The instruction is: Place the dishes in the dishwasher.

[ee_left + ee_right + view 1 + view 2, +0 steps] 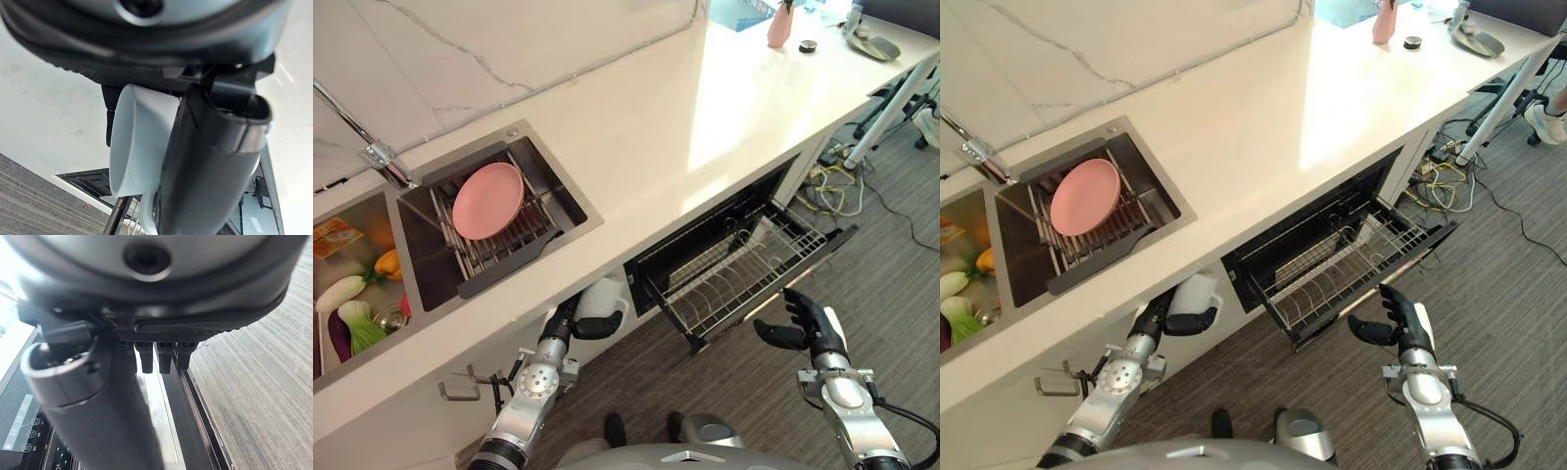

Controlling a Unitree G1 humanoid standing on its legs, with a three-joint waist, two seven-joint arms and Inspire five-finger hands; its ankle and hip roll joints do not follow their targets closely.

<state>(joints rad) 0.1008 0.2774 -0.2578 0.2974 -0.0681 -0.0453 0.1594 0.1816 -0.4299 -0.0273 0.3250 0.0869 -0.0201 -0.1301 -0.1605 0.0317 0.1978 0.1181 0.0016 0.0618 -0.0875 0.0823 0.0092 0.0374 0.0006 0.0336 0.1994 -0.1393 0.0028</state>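
1. Left eye view: left hand [579,319] low against the cabinet front below the surface [636,137], fingers curled round a white cup [603,298]. Open dishwasher [744,257] with pulled-out wire rack [729,279] lying to the robot's right of the cup, near but apart. Right hand [800,323] hovering just off the rack's outer corner, fingers loosely curved, holding nothing. Pink plate [488,200] resting on the slatted rack in the sink [484,227], well apart from both hands.

2. Right eye view: same layout confirmed. Cup [1191,294] between cabinet front and rack [1332,274]; left hand nearer the cup, right hand [1393,321] nearer the rack.

3. Left wrist view: cup [137,142] clamped between thumb [210,166] and fingers, mouth turned sideways, long axis roughly level. Dishwasher opening visible past it.

4. Right wrist view: fingers [159,355] relaxed and empty above the dishwasher door edge.

5. Judgement: coming move a sideways carry of the cup rightward to the rack, mouth tipped downward before release. Plate not yet loaded.
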